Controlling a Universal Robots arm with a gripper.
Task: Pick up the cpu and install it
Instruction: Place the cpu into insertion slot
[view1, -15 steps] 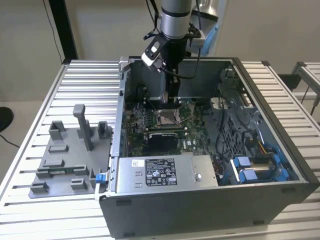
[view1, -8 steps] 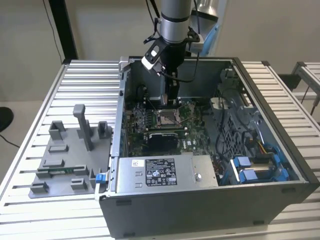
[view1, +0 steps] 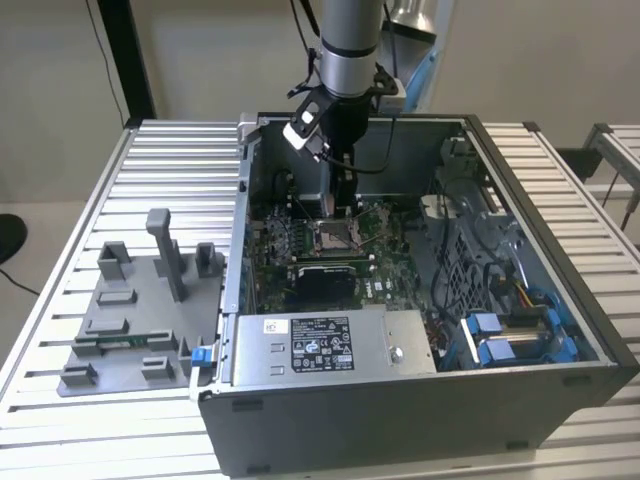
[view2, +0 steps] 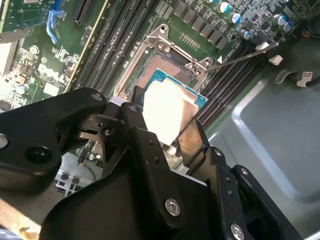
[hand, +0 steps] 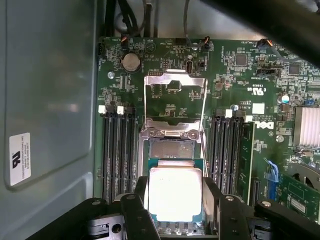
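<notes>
First wrist view is where the relation is read: the cpu (hand: 175, 192) is held flat, pale metal top up, between the fingers (hand: 210, 196) of the gripper (hand: 175, 202), which is closed narrowly on two opposite edges of the chip. Directly beneath and just beyond it the socket (hand: 171, 148) is seen on the motherboard (hand: 235, 75). Its load frame (hand: 175, 78) is swung open and away, and the memory slots (hand: 117, 150) run along both flanks. The chip is carried over the socket's nearer part, while a strip of the dark centre is left uncovered on the far side. The cpu is judged to lie slightly short of centre, toward the gripper's body and away from the hinge end.

The chip's edges are seen running parallel to the socket's sides, so little twist is judged to be left. In the second wrist view the cpu (view2: 167, 112) is shown overlapping the socket (view2: 160, 55) at one corner. Whether the chip is touching the socket or hanging just above it cannot be told.

In the exterior view the gripper (view1: 340, 205) is seen pointing straight down inside the computer case (view1: 342, 399), above the board's middle
</notes>
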